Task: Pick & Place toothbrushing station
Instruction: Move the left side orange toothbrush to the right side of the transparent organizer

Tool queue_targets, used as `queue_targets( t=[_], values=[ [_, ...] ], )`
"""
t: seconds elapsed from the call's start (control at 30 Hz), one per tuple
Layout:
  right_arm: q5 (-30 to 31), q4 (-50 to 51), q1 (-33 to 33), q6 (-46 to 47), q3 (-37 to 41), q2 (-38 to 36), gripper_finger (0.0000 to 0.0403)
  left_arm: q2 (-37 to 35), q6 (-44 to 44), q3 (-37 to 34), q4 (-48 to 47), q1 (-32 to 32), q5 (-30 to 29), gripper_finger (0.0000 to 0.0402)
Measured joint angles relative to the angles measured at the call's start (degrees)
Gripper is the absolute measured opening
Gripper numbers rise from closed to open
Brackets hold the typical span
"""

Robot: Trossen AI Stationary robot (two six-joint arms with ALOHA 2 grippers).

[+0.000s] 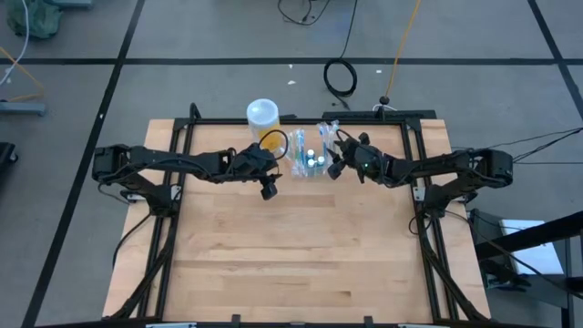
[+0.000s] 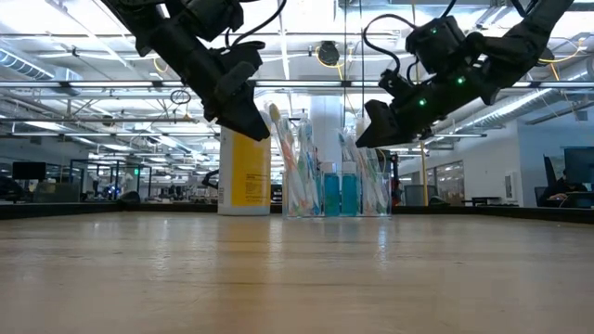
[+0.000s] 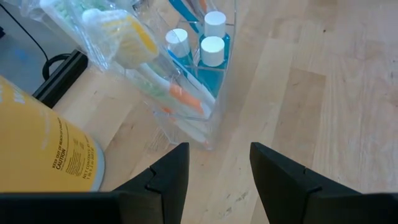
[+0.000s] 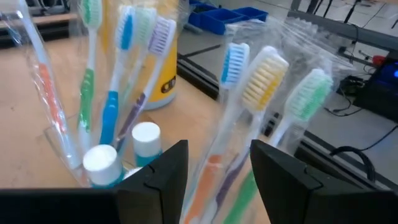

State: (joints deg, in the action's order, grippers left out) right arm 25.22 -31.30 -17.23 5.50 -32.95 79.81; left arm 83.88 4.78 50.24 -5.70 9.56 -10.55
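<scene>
The toothbrushing station is sitting on the wooden tabletop in the upper middle of the high view, close to the tabletop's far edge. It is a low clear plastic holder, and it is carrying wrapped toothbrushes standing upright and small blue tubes with white caps. In the low view the station is standing upright at the centre of the frame with both arms hanging above it.

The left gripper is hovering just to the left of the station in the high view, off the tabletop and not touching the holder. In the left wrist view its jaws are standing apart with bare wood showing between them, and the holder's near corner is lying just beyond their tips.

The right gripper is hovering just to the right of the station in the high view, also raised. In the right wrist view its jaws are standing apart, and the wrapped brushes are rising close in front of them; whether the wrapping is touching the jaws cannot be told.

A yellow-orange canister with a white top is standing on the tabletop just to the upper left of the station, beside it. A coiled black cable is lying on the floor beyond the tabletop.
</scene>
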Motion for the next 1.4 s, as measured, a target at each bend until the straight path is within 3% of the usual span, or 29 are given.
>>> queue_targets(
  t=[0.47, 0.67, 0.77, 1.0, 1.2, 1.4],
  values=[
    [-0.47, -0.04, -0.33, -0.10, -0.01, 0.00, 0.0147, 0.00, 0.78, 0.00, 0.01, -0.02, 0.00, 0.0175],
    [-9.06, -0.26, -0.29, -0.88, -0.02, 0.00, 0.0133, 0.02, 3.41, 0.02, 4.38, 0.04, -0.08, 0.0175],
    [-9.02, -1.41, -0.31, -1.69, -0.04, 0.00, 0.0132, 0.02, 5.20, 0.02, 7.14, 0.05, -0.31, 0.0175],
    [-9.04, -1.45, -0.31, -1.68, -0.07, 0.00, 0.0132, 0.02, 13.30, 0.02, 4.74, 1.56, -7.13, 0.0175],
    [-9.04, -1.45, -0.31, -1.68, -0.07, 0.00, 0.0132, 0.36, 16.25, 0.04, 1.98, 3.32, -6.01, 0.0175],
    [-8.99, -1.45, -0.31, -1.86, -0.07, 0.00, 0.0132, 0.55, 14.72, 0.11, 5.62, 2.78, 0.48, 0.0175]
  ],
)
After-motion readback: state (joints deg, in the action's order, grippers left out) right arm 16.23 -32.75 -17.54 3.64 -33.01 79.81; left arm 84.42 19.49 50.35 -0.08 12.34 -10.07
